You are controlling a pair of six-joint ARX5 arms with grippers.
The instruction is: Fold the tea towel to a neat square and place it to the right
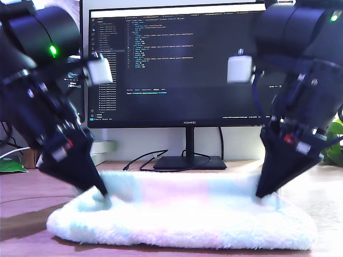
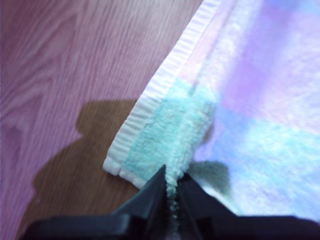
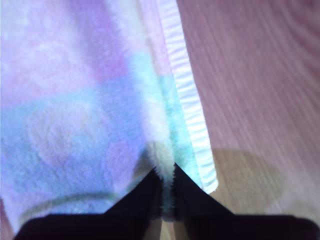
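At the exterior view's left, my first arm slants down from 10 o'clock towards the centre. There my first pincer [image 1: 102,194] is clamped on the tea towel [image 1: 187,214]; in the first wrist view a ridge of mint pile is pinched between its dark tips [image 2: 172,182], just beside the white hemmed corner. The tea towel lies only partly on the tabletop [image 1: 21,198] at 6 o'clock in the exterior view. Its long axis runs across that view from 9 to 3 o'clock, and its pale mint, pink and mint bands cross the short way. Behind it, at 12 o'clock, stands a lit monitor [image 1: 177,64] on a black stand [image 1: 187,160], with dark cables [image 1: 142,159] trailing beside the base. At the exterior view's right, my second arm leans down from 2 o'clock. My second pincer [image 1: 261,194] is likewise closed on the towel's far edge, with fluffy cloth held between its tips [image 3: 167,172] near the hem. The tabletop is brown wood grain.
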